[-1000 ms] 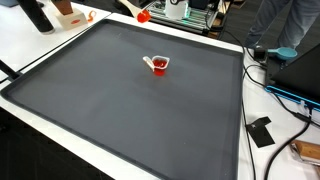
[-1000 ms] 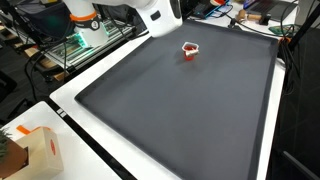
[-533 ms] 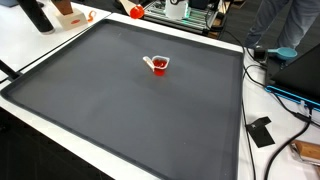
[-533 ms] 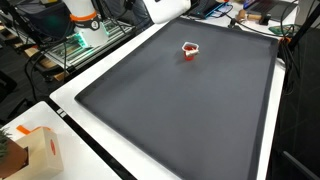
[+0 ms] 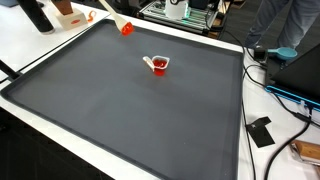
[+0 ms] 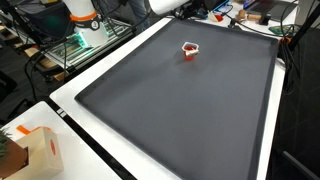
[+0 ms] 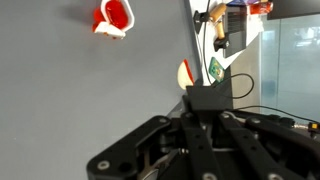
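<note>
The gripper [image 7: 205,96], jaws drawn narrow on what looks like a red-tipped stick [image 5: 124,27], hangs near the far edge of the gray mat [image 5: 150,125], at about 10 o'clock from the 1 red cup [image 5: 160,64], probably carried high to clear it.

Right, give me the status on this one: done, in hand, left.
Done: nothing settled shows. The red cup stands alone on the dark mat with a white piece sticking out of it.
In hand: a red-tipped piece hangs over the mat's far edge, just ahead of the gripper in the wrist view. It is gripped.
Left: that piece and the cup are well apart.
</note>
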Robot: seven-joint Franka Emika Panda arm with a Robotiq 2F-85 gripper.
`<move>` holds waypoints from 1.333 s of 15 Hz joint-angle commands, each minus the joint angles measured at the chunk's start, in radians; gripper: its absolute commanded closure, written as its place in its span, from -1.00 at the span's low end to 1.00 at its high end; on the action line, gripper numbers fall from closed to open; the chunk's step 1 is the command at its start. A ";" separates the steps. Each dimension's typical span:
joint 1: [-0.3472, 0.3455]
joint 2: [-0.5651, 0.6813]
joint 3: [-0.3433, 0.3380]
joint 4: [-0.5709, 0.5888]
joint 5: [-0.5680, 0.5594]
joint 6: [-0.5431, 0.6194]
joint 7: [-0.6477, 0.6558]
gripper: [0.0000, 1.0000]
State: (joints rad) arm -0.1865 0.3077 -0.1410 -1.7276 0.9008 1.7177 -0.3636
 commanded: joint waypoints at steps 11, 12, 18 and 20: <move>0.041 -0.034 0.043 -0.019 -0.309 0.158 0.092 0.94; 0.046 -0.044 0.049 -0.024 -0.331 0.168 0.091 0.94; 0.104 -0.137 0.097 -0.067 -0.516 0.229 0.081 0.94; 0.129 -0.169 0.114 -0.082 -0.578 0.253 0.081 0.94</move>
State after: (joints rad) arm -0.0879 0.2138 -0.0477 -1.7402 0.4124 1.9183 -0.2950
